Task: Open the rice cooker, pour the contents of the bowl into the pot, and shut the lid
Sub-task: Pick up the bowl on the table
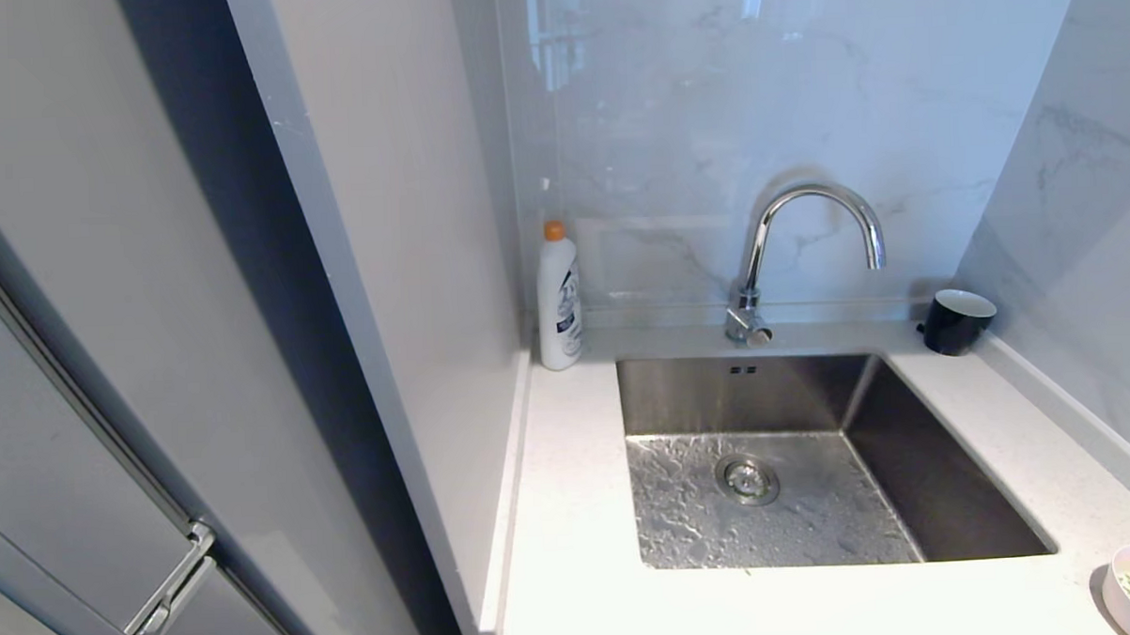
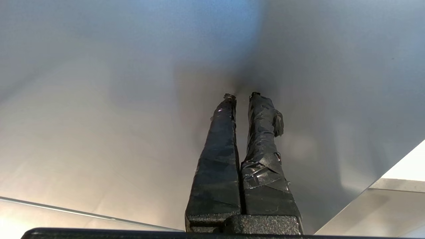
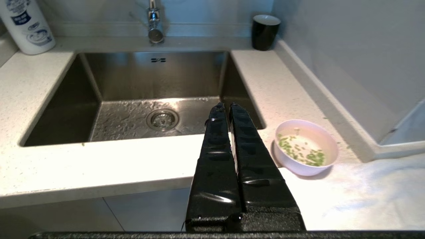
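White speckled stone countertop (image 1: 572,505) runs around a square brushed-steel sink (image 1: 946,473), and no rice cooker shows in any of the three views, so the step in hand looks like finding it before anything else. To do that well, I would say the robot should turn or drive until the cooker's lid and its release button come into sight, and only then bring an arm forward; reaching now would be blind. The small white bowl with green chopped bits (image 3: 305,146) is the one task thing visible: it sits on the counter near the front right corner of the sink, only just inside the bottom right corner of the head view. The right gripper (image 3: 225,107), its black fingers pressed together and holding nothing, hovers over the front edge of the counter with the bowl near it on one side, apart and not touching. The left gripper (image 2: 241,97), black-taped fingers nearly together and empty, points at a plain grey panel (image 2: 99,116). A white bottle with an orange cap (image 1: 559,299), a curved chrome tap (image 1: 807,243) and a dark cup (image 1: 956,321) stand along the back of the counter, well clear of the bowl.
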`<state>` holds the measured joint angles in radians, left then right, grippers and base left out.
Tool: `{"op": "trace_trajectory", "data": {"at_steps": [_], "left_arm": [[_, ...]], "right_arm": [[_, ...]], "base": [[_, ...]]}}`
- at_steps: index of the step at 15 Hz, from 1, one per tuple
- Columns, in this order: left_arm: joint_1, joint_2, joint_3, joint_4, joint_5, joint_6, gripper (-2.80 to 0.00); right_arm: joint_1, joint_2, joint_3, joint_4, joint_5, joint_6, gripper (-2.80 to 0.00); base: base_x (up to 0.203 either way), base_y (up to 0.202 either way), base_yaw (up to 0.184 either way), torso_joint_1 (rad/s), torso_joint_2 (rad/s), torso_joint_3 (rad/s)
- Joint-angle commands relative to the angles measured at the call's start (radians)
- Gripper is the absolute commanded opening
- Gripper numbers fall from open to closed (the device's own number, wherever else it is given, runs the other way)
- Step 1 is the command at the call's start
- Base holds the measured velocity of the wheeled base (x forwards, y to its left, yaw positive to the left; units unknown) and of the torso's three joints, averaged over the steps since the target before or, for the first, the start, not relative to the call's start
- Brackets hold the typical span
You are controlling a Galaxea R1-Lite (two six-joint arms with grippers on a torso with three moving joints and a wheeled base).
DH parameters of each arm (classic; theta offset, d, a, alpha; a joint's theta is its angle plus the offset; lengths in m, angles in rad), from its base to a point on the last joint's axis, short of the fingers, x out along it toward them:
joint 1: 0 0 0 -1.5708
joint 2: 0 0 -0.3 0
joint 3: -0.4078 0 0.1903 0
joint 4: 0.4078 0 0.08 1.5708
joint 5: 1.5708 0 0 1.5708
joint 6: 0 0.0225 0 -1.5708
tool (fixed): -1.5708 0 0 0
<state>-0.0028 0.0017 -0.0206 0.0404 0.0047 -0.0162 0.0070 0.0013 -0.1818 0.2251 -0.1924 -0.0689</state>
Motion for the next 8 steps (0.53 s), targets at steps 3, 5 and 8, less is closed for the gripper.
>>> {"op": "trace_trajectory", "data": {"at_steps": [3, 5, 8], "left_arm": [[0.000, 0.000, 0.001, 0.001, 0.000, -0.001, -2.80], [0.000, 0.000, 0.000, -0.001, 0.001, -0.001, -2.80], [0.000, 0.000, 0.001, -0.002, 0.001, -0.002, -2.80]], "right_arm": [[0.001, -0.003, 0.151, -0.204, 0.167, 0.041, -2.80], [0.002, -0.001, 0.181, -0.225, 0.215, 0.030, -2.80], [0.002, -0.001, 0.180, -0.227, 0.217, 0.031, -2.80]], "base": [[0.000, 0.000, 0.000, 0.000, 0.00, 0.000], [0.000, 0.000, 0.000, 0.000, 0.00, 0.000], [0.000, 0.000, 0.000, 0.000, 0.00, 0.000]]}}
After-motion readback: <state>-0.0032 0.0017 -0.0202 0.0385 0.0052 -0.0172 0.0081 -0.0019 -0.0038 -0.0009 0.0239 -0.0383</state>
